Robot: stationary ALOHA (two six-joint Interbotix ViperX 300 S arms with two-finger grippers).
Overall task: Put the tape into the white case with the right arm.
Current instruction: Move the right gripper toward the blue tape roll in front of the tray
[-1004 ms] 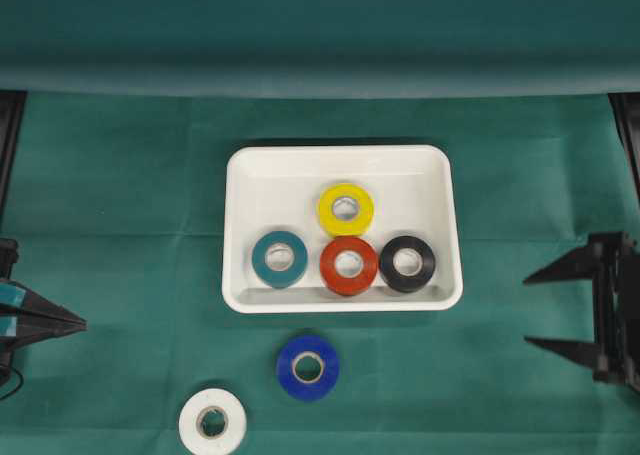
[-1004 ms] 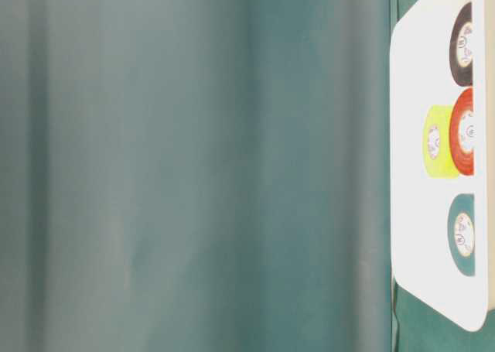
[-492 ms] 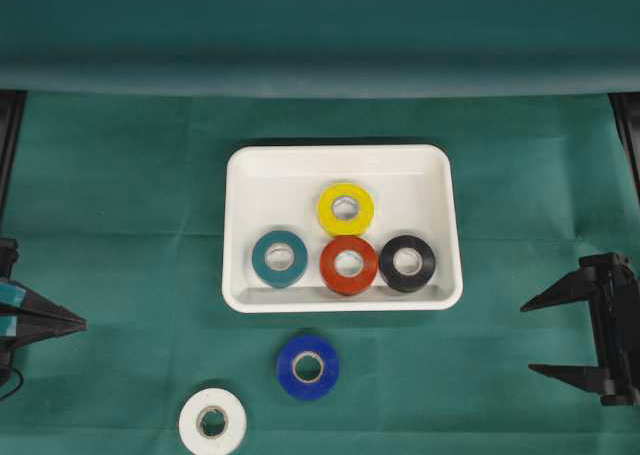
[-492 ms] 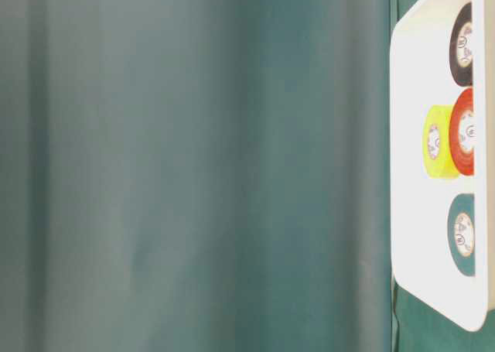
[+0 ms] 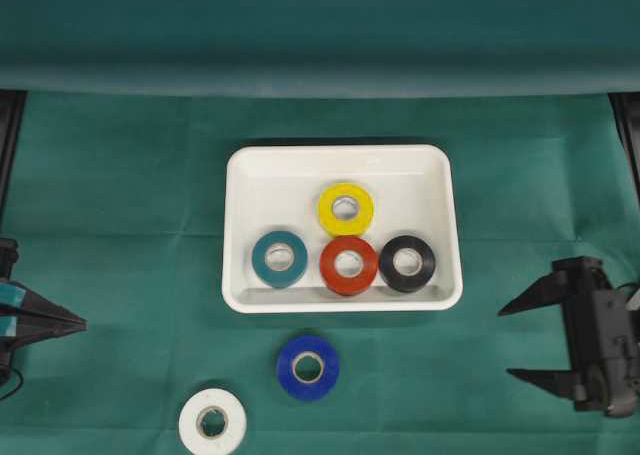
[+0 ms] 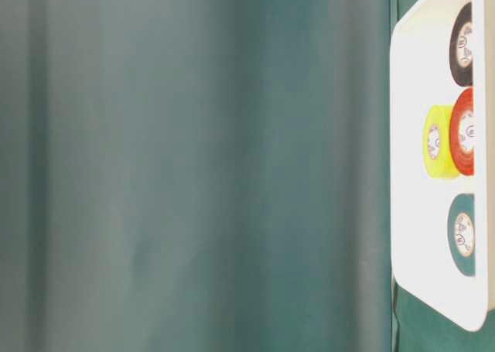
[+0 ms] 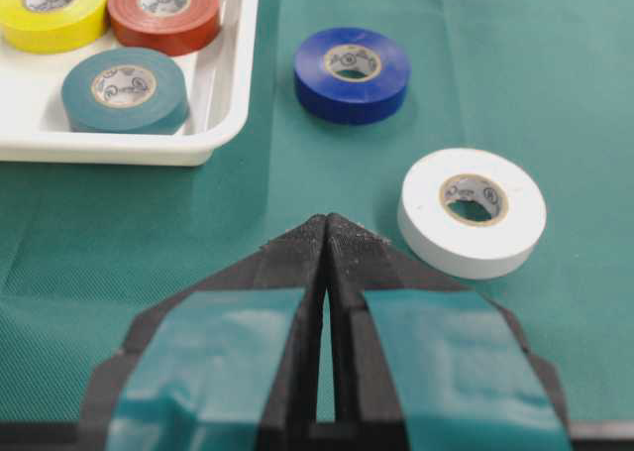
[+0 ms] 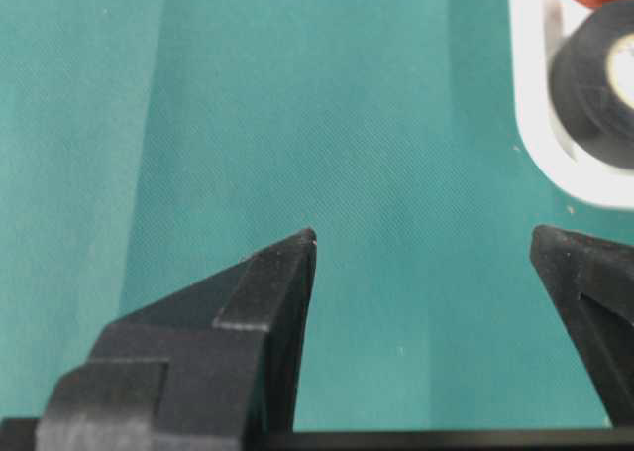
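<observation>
While four tape rolls already lie in the white case [image 5: 340, 167], the blue roll [image 5: 308, 367] and white roll [image 5: 212, 421] wait outside on the green cloth [image 5: 120, 185]. Right gripper [image 5: 522, 341] spread wide, empty; left gripper [image 7: 326, 235] pressed closed.

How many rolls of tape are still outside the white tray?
2. The blue tape roll lies on the green cloth just below the shallow white plastic tray; the white tape roll lies further down-left, by the bottom edge. None seem hidden.
</observation>
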